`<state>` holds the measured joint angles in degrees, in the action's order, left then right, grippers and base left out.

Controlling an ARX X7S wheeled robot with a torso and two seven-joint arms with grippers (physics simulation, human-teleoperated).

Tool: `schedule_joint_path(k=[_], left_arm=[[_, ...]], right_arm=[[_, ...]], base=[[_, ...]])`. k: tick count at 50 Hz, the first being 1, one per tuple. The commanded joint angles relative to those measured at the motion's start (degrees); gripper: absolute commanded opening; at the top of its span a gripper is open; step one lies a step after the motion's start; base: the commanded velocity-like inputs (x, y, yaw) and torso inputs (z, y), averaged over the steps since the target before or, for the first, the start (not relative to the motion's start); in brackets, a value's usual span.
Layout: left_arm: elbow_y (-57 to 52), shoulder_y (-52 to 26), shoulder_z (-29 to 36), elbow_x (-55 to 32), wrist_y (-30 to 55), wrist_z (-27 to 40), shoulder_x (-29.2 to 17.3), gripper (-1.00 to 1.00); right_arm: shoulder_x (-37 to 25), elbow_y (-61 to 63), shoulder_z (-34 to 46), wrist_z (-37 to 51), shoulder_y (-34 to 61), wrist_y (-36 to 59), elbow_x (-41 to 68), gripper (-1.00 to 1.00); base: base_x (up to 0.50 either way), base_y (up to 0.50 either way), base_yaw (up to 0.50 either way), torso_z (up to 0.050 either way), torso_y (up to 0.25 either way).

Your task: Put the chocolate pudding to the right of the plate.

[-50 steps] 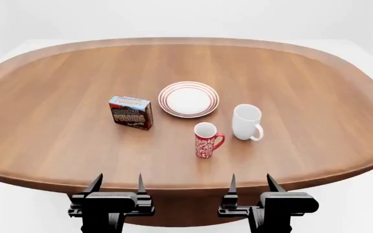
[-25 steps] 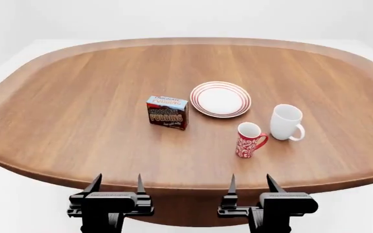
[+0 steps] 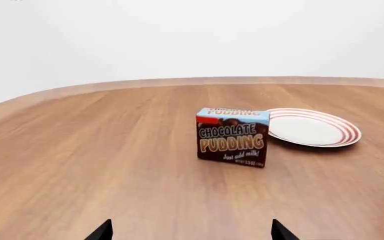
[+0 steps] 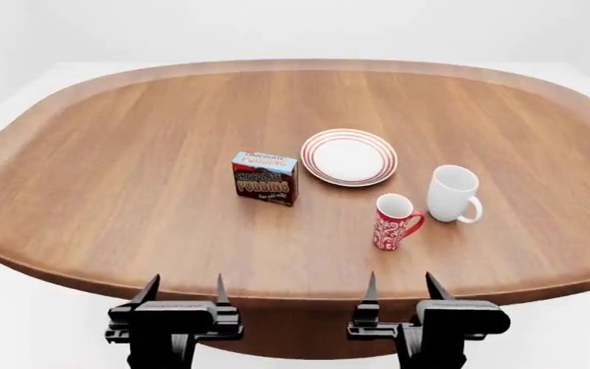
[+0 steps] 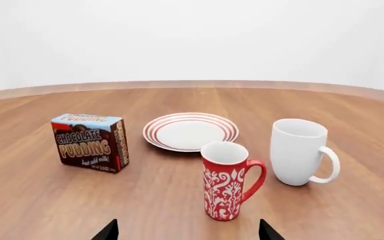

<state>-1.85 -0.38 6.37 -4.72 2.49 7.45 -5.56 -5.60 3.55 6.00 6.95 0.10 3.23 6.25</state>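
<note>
Brown wood grain covers the broad oval table (image 4: 120,192), where the round white plate with concentric red rings (image 4: 349,157) lies near the middle, a plain white mug (image 4: 452,194) and a red patterned mug (image 4: 392,221) standing to its right and front. Just left of the plate, upright and apart from it, stands the small brown carton with a light blue top reading "CHOCOLATE PUDDING" and "Just add milk!" (image 4: 265,177). At the table's near edge the left gripper (image 4: 183,293) and right gripper (image 4: 402,290) hang with fingers spread wide and empty, the carton well ahead of them.
</note>
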Motion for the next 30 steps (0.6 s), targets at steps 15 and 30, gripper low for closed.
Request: schedule_joint_path(k=[15,30], left_arm=[[-38.38,-22.87,-3.41,-4.84,56.60,4.16,-3.29,1.00],[-37.48,-22.97,-2.94,-5.34,55.21,4.14,-3.98,1.00]], right_arm=[[-5.81,42.34,-4.49,6.41,24.73,57.10,12.21,1.00],[-6.30,41.39,-4.48,6.42,25.49,58.00,13.17,1.00]], base=[[0.00,0.00,0.00,0.000,0.000],[0.23,0.00,0.00,0.000,0.000]])
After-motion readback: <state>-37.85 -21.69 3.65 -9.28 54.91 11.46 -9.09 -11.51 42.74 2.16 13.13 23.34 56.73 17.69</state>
